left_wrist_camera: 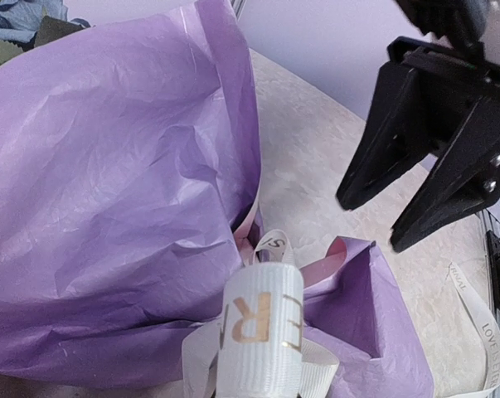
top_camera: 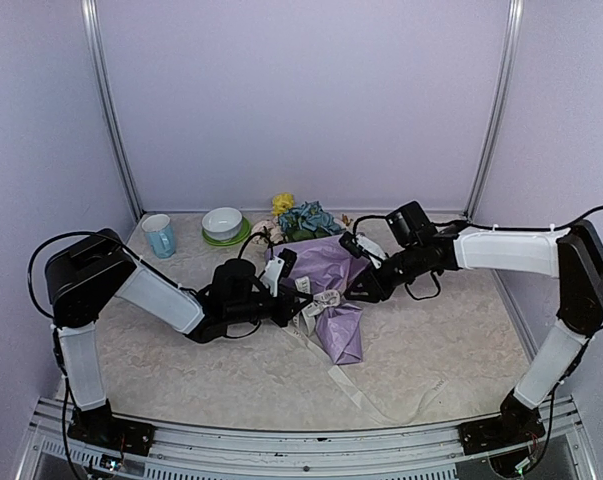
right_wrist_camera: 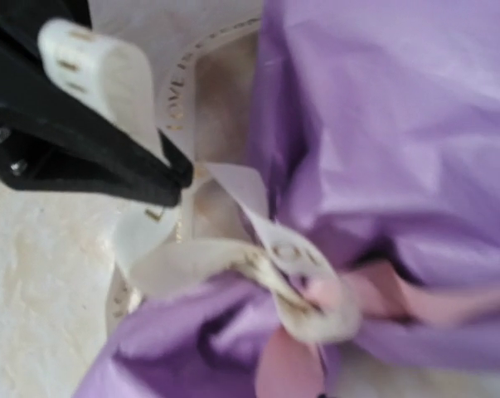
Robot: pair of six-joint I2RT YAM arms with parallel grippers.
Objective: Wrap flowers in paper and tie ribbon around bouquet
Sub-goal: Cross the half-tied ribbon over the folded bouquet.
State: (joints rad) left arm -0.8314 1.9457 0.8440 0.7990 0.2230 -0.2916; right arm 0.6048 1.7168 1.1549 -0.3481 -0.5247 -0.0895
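The paper is lilac-purple, with a pink band around it where it gathers. The ribbon is cream-white with gold lettering printed along it. The flowers show one yellow head, dusty blue ones, green leaves and a touch of pale pink. There's a white bowl on a green saucer, and a light blue mug. The table is cream with faint marbling. The left gripper and right gripper are both black.
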